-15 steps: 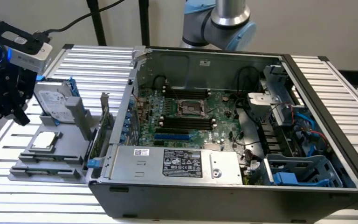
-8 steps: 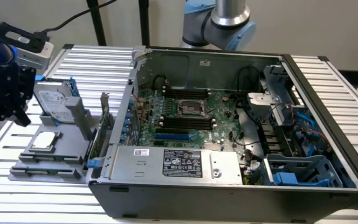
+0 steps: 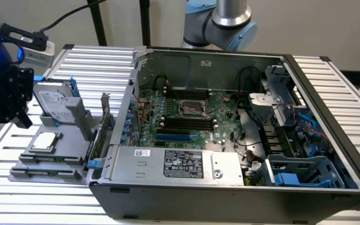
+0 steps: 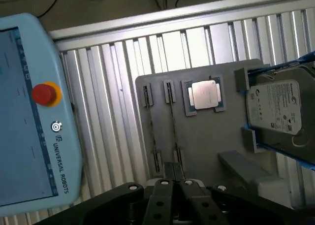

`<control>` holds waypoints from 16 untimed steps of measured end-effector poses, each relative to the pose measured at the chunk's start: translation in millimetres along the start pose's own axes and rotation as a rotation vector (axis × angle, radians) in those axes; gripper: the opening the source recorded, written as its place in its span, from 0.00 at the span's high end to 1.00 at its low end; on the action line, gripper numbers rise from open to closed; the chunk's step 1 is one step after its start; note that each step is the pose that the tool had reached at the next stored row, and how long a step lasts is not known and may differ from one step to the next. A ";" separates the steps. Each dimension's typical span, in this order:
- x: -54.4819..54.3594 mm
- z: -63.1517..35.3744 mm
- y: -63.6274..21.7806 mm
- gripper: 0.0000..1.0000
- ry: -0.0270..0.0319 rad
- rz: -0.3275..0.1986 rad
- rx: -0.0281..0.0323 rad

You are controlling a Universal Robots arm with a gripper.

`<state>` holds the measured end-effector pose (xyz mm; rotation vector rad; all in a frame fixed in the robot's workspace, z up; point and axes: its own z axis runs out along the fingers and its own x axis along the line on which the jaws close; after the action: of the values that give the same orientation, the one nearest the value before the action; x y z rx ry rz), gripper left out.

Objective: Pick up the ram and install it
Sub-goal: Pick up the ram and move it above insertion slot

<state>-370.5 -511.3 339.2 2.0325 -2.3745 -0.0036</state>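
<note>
- The long thin ram stick (image 4: 173, 126) stands on edge in the grey tray (image 4: 206, 146), at the exterior view's left of the black computer case (image 3: 230, 197).
- The gripper (image 4: 174, 181) hovers above it with fingers together, holding nothing. It is best opened and squared across the stick.

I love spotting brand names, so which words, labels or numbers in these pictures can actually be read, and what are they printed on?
"UNIVERSAL ROBOTS": on the light-blue tablet, below its red button.
Hard drive label: printed text, too blurred to read.
Power supply stickers: too small to read.
</note>
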 end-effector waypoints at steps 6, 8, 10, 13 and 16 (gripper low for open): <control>0.3 2.0 0.0 0.89 0.0011 -0.097 0.0011; 1.4 2.2 0.0 0.89 0.0013 -0.116 0.0013; 3.5 2.2 0.3 0.89 0.0015 -0.126 0.0014; 9.0 2.3 1.1 0.89 0.0016 -0.137 0.0015; 15.4 2.4 2.4 0.89 0.0018 -0.145 0.0016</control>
<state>-375.3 -526.2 337.0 2.1990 -2.2210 -0.0017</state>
